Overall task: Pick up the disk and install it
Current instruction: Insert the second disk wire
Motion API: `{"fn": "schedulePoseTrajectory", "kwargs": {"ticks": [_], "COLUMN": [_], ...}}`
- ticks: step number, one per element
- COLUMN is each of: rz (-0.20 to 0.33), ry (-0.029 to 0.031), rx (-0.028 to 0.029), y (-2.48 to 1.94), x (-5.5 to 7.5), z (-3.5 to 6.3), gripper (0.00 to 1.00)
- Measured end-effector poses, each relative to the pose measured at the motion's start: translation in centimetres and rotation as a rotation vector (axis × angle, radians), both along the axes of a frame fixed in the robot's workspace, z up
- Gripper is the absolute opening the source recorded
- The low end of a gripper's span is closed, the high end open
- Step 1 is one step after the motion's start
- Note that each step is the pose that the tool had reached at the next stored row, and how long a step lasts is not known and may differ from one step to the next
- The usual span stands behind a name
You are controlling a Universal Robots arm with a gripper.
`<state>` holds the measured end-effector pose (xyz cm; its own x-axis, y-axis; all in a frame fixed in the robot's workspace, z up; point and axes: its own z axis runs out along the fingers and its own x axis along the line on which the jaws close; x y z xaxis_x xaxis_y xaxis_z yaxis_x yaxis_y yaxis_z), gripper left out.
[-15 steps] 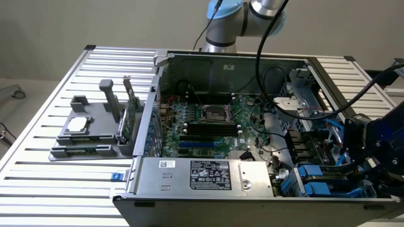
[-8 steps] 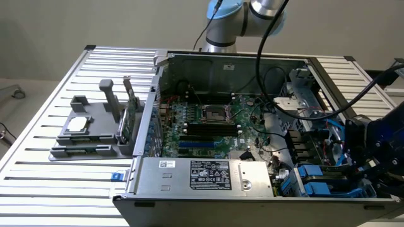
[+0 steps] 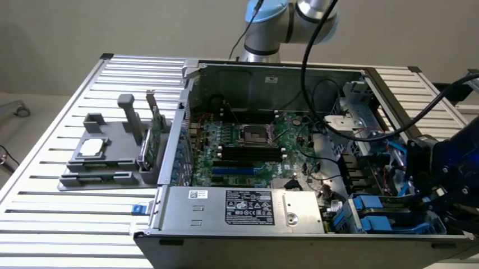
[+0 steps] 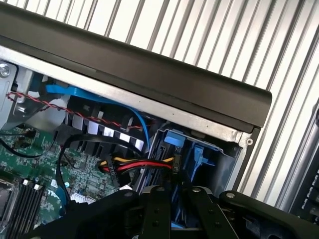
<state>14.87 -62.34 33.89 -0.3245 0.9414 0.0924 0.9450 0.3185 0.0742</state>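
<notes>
My gripper (image 3: 432, 193) hangs over the drive bay in the corner of the open computer case (image 3: 224, 210), at the exterior view's right. In the wrist view its black fingers (image 4: 155, 211) stand close together, with the black plug of the power wires at their tips. Of the disk (image 4: 185, 148) I see the blue carrier frame standing edge-up in the bay (image 3: 378, 216). Its metal face is hidden. My gripper (image 4: 172, 214) is shut on the black plug.
Red, yellow and black power wires (image 4: 142, 164) and a blue data cable (image 4: 94, 97) run beside the bay. The motherboard (image 3: 250, 143) fills the case floor and a power supply (image 3: 247, 207) sits at its front. A grey tray (image 3: 105, 159) holds a chip and a green card.
</notes>
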Motion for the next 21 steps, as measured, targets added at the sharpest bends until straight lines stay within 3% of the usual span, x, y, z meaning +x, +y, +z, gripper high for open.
{"fn": "schedulePoseTrajectory", "kwargs": {"ticks": [8, 11, 14, 17, 21], "rz": [-0.005, -0.008, -0.009, -0.009, -0.009], "ry": [0.0000, -0.0002, -0.0003, -0.0003, -0.0004], "rx": [-0.0026, -0.0068, -0.0128, -0.0207, -0.0417], "y": [0.35, 0.46, 0.66, 1.25, 2.05], "x": [-0.4, -0.6, -0.8, -0.9, -1.0], "z": [0.30, 0.30, 0.29, 0.30, 0.29], "gripper": [0.18, 0.18, 0.18, 0.18, 0.18]}}
